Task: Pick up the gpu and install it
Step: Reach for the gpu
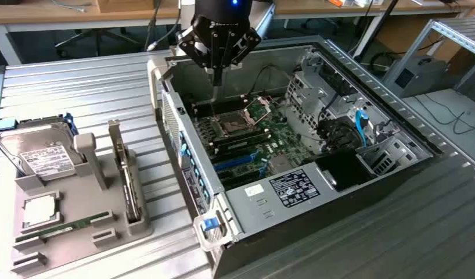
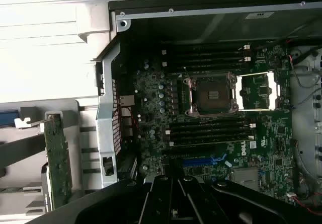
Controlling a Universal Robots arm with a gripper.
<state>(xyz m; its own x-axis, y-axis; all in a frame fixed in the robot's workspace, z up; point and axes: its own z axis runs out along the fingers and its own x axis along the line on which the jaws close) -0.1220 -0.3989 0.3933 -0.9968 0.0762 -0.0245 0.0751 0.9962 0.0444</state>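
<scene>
Directly below the claw (image 1: 214, 81) (clenched, empty) lies the open grey metal case's (image 1: 253, 210) green motherboard (image 1: 257, 139). Flat green gpu card (image 1: 129, 186) stands edgewise in a grey holder (image 1: 67, 232) on the bench (image 1: 82, 87), well aside of the claw — not yet picked up, install untouched.

Soft, even light falls on the ribbed metal tabletop (image 1: 82, 87) in the exterior view and gives it a mild sheen. The inside of the open computer case (image 1: 249, 200) lies dimmer, darkest around its black corner box. In the wrist view the tabletop glares almost to white, the motherboard (image 2: 211, 128) sits in dull shade under a nearly black case wall, and the gpu (image 2: 58, 163) looks pale green.
</scene>
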